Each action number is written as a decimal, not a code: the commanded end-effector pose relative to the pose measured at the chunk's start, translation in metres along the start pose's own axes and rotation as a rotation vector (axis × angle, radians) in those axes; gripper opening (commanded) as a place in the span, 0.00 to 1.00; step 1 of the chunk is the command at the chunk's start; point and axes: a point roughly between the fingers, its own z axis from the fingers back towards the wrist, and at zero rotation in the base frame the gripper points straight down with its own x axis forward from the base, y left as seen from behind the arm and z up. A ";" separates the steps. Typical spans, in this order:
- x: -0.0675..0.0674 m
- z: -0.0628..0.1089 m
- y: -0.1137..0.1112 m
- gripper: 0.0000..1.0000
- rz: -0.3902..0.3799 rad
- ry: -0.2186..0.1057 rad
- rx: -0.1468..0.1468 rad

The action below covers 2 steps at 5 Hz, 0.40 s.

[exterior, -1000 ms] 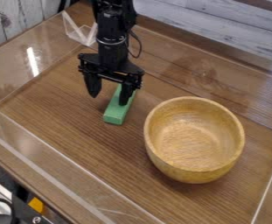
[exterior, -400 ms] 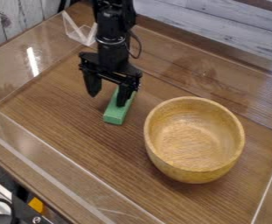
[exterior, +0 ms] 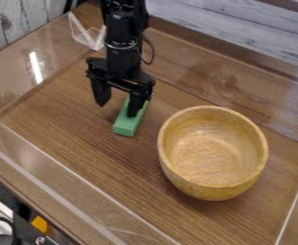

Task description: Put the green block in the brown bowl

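The green block [exterior: 126, 122] lies flat on the dark wooden table, left of the brown bowl [exterior: 213, 151]. My black gripper [exterior: 122, 100] points straight down over the block's far end. It is open, one finger [exterior: 100, 93] on the left and one on the right, only the right one over that end. Whether the fingertips touch the block I cannot tell. The bowl stands upright at the right, with nothing inside it.
A clear low wall [exterior: 61, 187] runs along the table's front and left edges. Pale wooden planks [exterior: 240, 24] form the backdrop behind the table. A black device with a yellow patch [exterior: 23, 228] sits at the bottom left corner.
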 end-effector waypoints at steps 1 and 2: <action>-0.007 0.007 -0.009 1.00 -0.004 -0.012 0.006; -0.002 0.002 -0.012 1.00 -0.071 -0.015 0.017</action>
